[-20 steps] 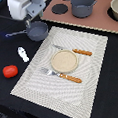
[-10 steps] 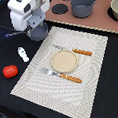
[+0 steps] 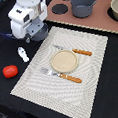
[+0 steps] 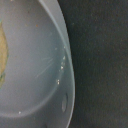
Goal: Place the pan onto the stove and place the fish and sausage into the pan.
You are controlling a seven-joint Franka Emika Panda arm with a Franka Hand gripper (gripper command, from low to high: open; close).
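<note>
The gripper (image 3: 36, 32) sits over the pan (image 3: 39, 32) at the placemat's (image 3: 90, 68) far-left corner; whether it grips cannot be told (its fingers are hidden). The stove (image 3: 100, 20) lies far right, holding a grey pot (image 3: 83, 5). The fish (image 3: 23, 53) and sausage (image 3: 10, 71) rest left of the mat, apart.

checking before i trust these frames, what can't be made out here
- Gripper: exterior view, hidden beneath the arm's white housing; open or shut cannot be seen. The wrist view shows no fingers.
- Pan: wrist view, blurred close-up cut off by the edges; exterior view, mostly covered by the arm, handle unseen.
- Stove: exterior view, cut off by the top edge.
- Fish: exterior view, too small to show markings.
</note>
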